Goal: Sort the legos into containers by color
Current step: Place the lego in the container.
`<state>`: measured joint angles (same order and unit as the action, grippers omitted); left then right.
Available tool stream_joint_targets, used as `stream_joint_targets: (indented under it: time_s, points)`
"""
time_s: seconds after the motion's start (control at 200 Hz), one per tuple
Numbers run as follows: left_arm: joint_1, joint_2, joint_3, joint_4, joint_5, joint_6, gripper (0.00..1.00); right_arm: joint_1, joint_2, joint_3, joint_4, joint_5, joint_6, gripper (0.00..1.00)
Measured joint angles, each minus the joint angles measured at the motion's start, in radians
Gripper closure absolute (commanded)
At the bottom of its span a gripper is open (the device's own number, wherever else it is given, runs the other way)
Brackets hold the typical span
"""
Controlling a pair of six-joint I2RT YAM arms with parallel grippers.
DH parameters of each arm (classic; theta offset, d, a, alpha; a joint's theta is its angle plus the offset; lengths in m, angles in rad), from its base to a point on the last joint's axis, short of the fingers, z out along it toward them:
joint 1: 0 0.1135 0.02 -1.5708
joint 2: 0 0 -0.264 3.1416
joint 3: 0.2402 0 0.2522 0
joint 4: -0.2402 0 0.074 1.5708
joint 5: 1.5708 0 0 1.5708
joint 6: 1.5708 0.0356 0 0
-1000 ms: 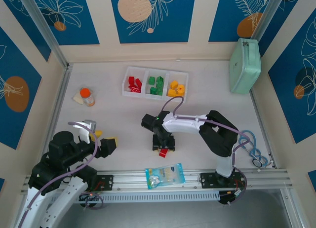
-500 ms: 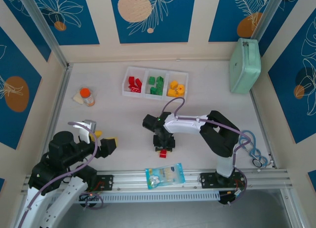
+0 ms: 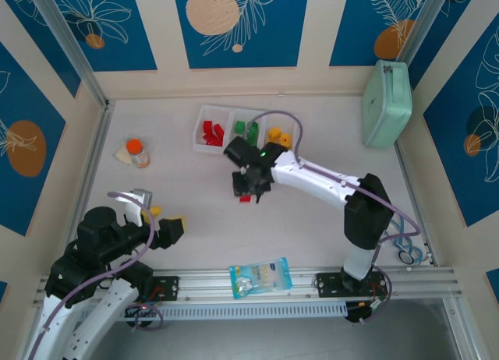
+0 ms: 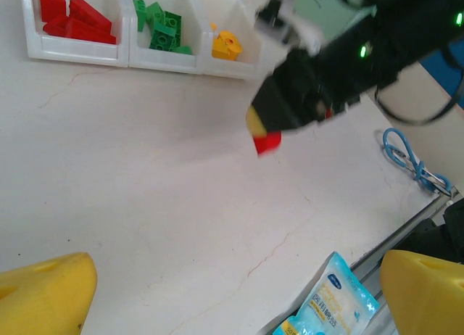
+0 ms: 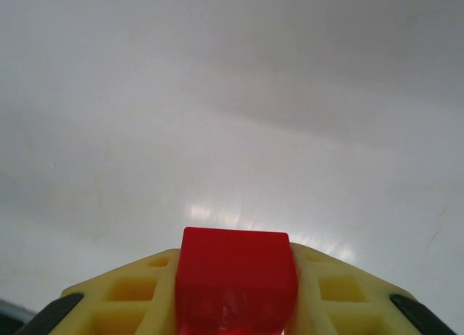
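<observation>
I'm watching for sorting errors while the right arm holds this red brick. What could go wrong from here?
The red brick is pinched only at the tips of the right gripper, so it might slip before reaching the tray. The green compartment lies closer to it than the red compartment, so an early release could missort it.

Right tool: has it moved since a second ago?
Yes. In the top view the right tool, shut on the red lego, has travelled away from the bag at the near edge, toward the white tray.
</observation>
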<state>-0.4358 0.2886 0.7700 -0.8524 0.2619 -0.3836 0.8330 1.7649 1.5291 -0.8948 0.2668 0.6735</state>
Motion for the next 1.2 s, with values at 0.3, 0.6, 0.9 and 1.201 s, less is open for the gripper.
stream_joint_targets:
  time_s: [0.3,0.6,0.9,1.201]
  points:
    - [0.0,0.003,0.0,0.0,0.0,0.0,0.0,-0.297,0.11,0.201,0.104,-0.012,-0.292,0.79]
    - [0.0,0.009,0.0,0.0,-0.008,0.0,0.0,-0.465,0.404,0.444,0.078,-0.056,-0.429,0.8]
    - [0.0,0.009,0.0,0.0,-0.027,0.0,0.0,-0.46,0.471,0.657,0.012,-0.153,-0.441,0.8]
    - [0.0,0.009,0.0,0.0,-0.035,-0.001,0.0,-0.347,0.597,0.91,0.116,-0.367,-0.378,0.8]
